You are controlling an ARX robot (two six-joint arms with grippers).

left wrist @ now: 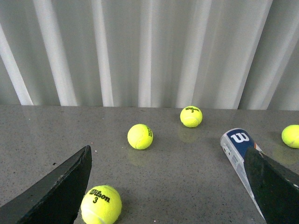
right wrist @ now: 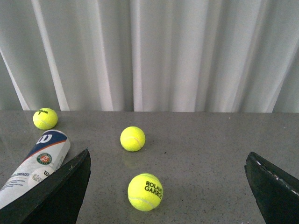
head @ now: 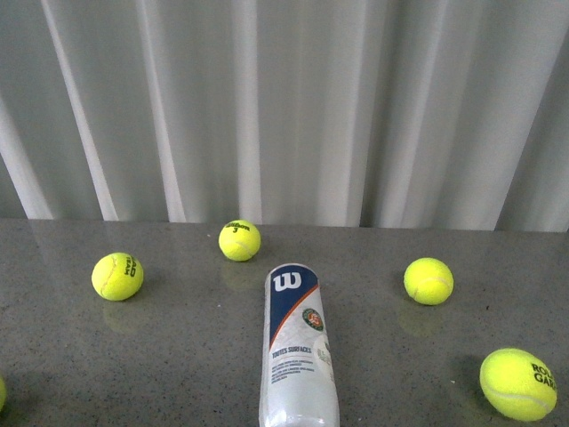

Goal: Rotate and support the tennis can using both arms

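The tennis can (head: 298, 356) lies on its side at the near middle of the grey tabletop (head: 178, 356). Its blue "W" end points far and its near end is cut off by the frame. A Roland Garros ball (head: 518, 383) sits near right. Another tennis ball (head: 428, 281) lies farther back on the right, a third ball (head: 117, 276) lies on the left, and a Wilson ball (head: 239, 240) rests just beyond the can's far end. A white curtain (head: 284, 107) hangs behind. The left gripper (left wrist: 168, 186) has its fingers spread wide, gripping nothing, and the right gripper (right wrist: 166, 191) gapes likewise. One finger of each overlaps the can in its wrist view; whether they touch it I cannot tell.
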